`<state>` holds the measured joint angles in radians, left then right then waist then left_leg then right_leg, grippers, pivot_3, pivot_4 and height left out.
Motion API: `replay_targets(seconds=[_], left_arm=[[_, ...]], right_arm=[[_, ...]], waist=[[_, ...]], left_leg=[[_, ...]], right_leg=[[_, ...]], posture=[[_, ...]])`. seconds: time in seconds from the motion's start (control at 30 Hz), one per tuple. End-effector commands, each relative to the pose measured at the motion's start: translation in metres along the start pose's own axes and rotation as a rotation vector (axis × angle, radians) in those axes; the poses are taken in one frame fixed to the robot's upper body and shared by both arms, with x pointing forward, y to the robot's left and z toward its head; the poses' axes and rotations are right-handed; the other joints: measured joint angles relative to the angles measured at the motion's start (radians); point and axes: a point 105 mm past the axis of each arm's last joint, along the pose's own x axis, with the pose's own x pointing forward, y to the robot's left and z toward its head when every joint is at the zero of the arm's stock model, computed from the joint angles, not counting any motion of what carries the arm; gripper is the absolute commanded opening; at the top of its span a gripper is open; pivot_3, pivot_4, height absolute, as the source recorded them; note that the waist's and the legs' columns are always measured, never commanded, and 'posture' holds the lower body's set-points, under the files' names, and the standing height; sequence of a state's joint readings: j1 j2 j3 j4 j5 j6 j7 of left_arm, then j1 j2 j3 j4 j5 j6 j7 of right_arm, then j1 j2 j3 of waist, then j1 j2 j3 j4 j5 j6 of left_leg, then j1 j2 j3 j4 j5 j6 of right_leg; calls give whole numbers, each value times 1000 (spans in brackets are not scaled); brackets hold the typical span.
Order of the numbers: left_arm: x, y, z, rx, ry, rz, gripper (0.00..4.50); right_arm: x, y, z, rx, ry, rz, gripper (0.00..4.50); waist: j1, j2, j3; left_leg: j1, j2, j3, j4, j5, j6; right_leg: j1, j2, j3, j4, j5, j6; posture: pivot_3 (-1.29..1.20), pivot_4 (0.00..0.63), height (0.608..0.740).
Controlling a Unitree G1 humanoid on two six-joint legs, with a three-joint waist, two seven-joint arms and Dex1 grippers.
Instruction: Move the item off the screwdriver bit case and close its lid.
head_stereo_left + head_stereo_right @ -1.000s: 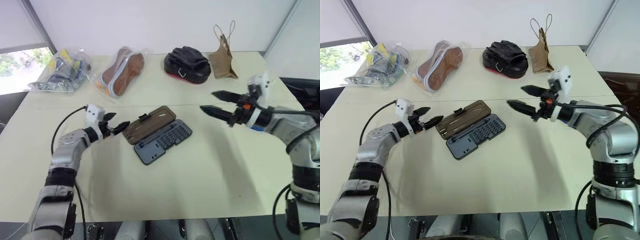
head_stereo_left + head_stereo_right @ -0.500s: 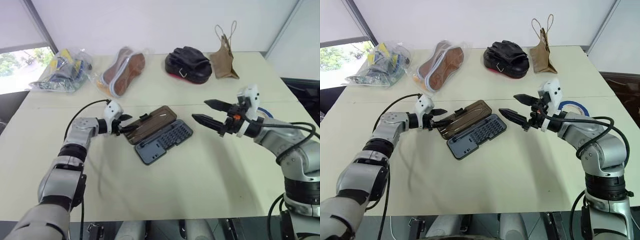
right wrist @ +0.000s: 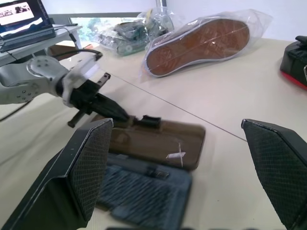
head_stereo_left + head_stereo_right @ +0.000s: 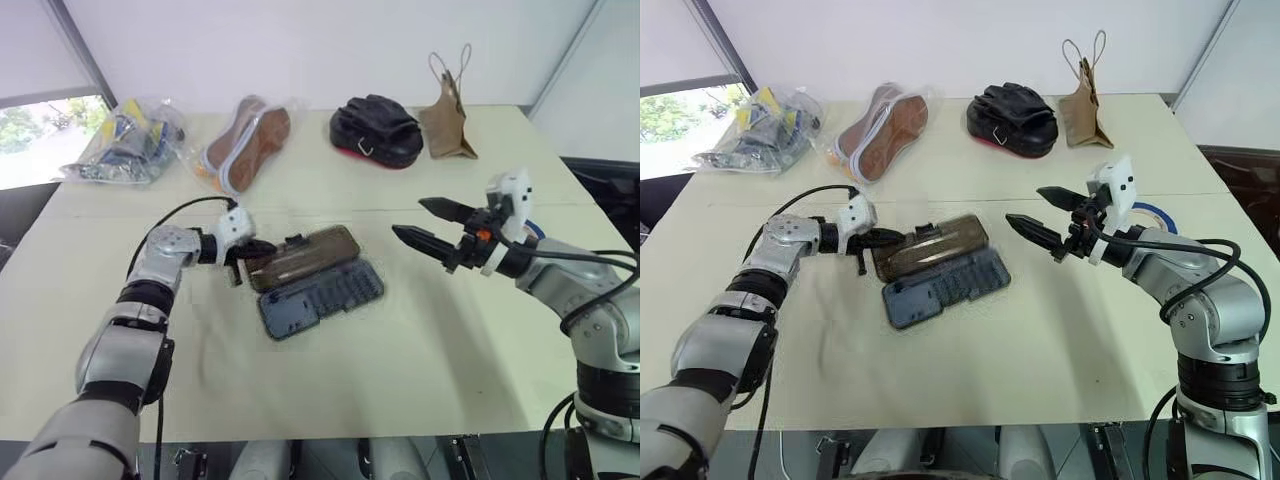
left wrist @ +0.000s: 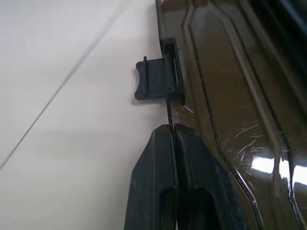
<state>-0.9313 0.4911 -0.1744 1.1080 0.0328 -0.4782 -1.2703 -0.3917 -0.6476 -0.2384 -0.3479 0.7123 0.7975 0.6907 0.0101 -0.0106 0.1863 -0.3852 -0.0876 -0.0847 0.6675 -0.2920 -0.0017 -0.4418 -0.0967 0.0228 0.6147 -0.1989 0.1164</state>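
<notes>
Both fingers of the left gripper (image 5: 171,128) pinched the rim of the brown translucent plastic lid (image 4: 305,257) beside its latch tab (image 5: 160,81); the right gripper (image 4: 407,217) hung wide open, empty, apart off its right end. With the base unheld, a pull might skid the open grey screwdriver bit case (image 4: 320,300) across the cream table (image 4: 420,360) instead of folding the lid. It lay mid-table, long axis running near-left to far-right, lid on the far side

Along the counter's (image 4: 420,350) far edge sits a black glove (image 4: 377,128). Right beside it stands a brown paper bag (image 4: 446,112); left of it lies a bagged shoe (image 4: 246,145), then a clear packet (image 4: 125,141).
</notes>
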Motion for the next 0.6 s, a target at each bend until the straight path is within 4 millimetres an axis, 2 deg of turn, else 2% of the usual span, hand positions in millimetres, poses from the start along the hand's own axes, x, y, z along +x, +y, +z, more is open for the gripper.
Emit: replay_targets(seconds=[0.03, 0.13, 0.27, 0.47, 0.6], left_arm=[[-2, -7, 19, 201, 11, -175, 67], [-2, -11, 19, 241, 27, -221, 67], [1, -6, 16, 245, 56, -185, 67], [0, -5, 5, 173, 87, -146, 67], [-3, -5, 0, 136, 89, -125, 67]], right_arm=[[-2, 0, 10, -36, -30, -5, 4500], [-3, 1, 9, -34, -26, -9, 4500], [-6, 7, 6, -19, -14, 2, 4500], [-26, 48, 2, 21, 64, 219, 4500], [-36, 62, -6, 20, 147, 286, 4500]], waist=[[2, 0, 0], [1, 0, 0], [-2, 0, 0], [-2, 0, 0], [-4, -1, 0]], left_leg=[[-2, 0, 0, 1, 0, 0], [-3, 0, 0, 1, 0, 0], [-3, 0, 0, 1, 0, 1], [-3, 0, 0, 1, 0, 1], [-1, 0, 0, 2, 0, 1]], right_leg=[[-2, 0, 0, 0, 0, 0], [-2, 0, 0, 0, 0, 0], [-2, 0, 0, 0, 0, 0], [-2, 0, 0, 0, 0, 0], [0, 0, 0, 0, 1, 1]], posture=[[0, 150, 740], [0, 150, 740], [0, 150, 740], [0, 150, 740], [0, 150, 740]])
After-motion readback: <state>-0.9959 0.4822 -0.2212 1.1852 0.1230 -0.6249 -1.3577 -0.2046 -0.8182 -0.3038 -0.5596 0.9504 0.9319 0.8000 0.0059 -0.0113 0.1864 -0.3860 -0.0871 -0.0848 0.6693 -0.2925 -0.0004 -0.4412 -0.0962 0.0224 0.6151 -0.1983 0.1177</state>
